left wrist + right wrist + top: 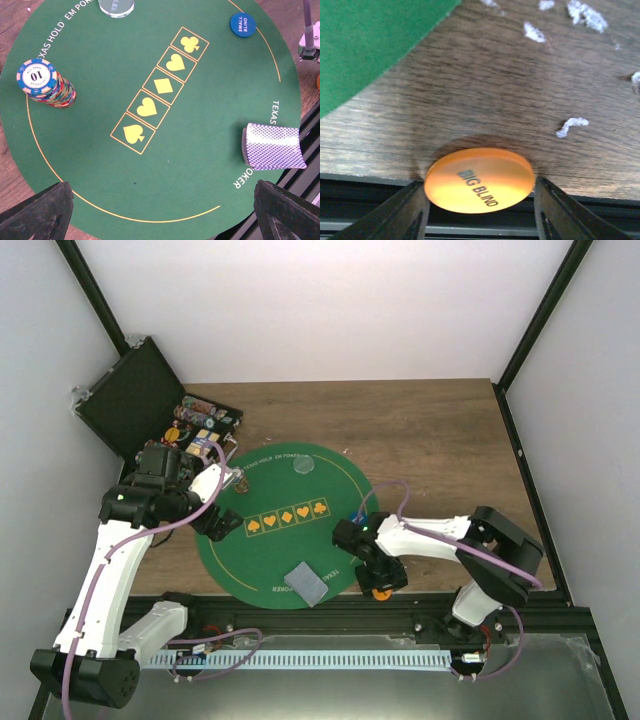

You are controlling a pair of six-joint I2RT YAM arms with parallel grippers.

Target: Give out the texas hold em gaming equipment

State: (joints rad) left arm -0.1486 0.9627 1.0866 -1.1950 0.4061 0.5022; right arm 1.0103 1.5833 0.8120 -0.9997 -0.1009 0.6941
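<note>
My right gripper [379, 587] is shut on an orange "BIG BLIND" disc [480, 180], held by its edges just above the wooden table, off the green mat's [365, 40] near right edge. My left gripper [165, 220] is open and empty above the green mat's [200, 125] near left part. On the mat lie a chip stack [45, 82] topped by a "10" chip, a clear disc [116, 6], a blue "SMALL BLIND" disc [243, 24] and a deck of blue-backed cards [272, 146]. The deck also shows in the top view [305, 583].
An open black case [130, 400] with more chips [200, 425] stands at the back left. The black rail [480, 232] at the table's near edge runs right under the orange disc. White scuffs [572, 125] mark the wood.
</note>
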